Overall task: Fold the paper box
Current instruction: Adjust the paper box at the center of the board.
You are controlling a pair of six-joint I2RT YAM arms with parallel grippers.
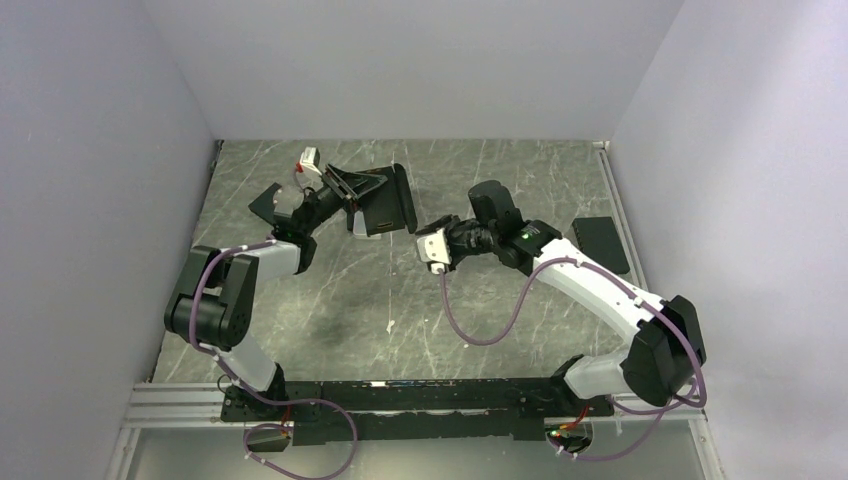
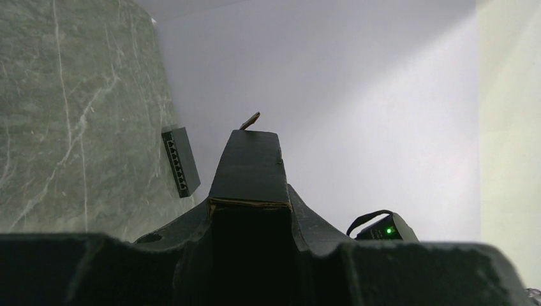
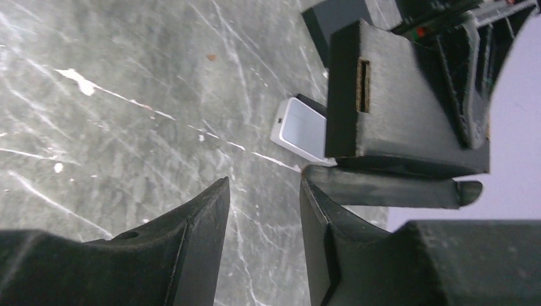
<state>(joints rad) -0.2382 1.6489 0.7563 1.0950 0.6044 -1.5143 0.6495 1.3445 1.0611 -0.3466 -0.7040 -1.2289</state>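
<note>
The paper box (image 1: 375,200), matte black creased cardboard, is held up off the table at the back centre, partly folded with its panels standing. My left gripper (image 1: 335,190) is shut on one of its flaps. In the left wrist view that flap (image 2: 249,169) rises from between the jaws of the left gripper (image 2: 250,217), its brown cut edge showing. My right gripper (image 1: 420,230) is at the box's lower right corner. In the right wrist view the right gripper (image 3: 265,182) is open with only table between its fingers. The box (image 3: 395,108) is up to the right. A lower flap (image 3: 389,185) touches the right fingertip.
A flat black slab (image 1: 600,243) with a row of ports (image 2: 180,159) lies at the right by the wall. Another black piece (image 1: 268,203) lies left of the left arm. A small silver-grey case (image 3: 300,127) lies on the marbled table (image 1: 400,310) under the box.
</note>
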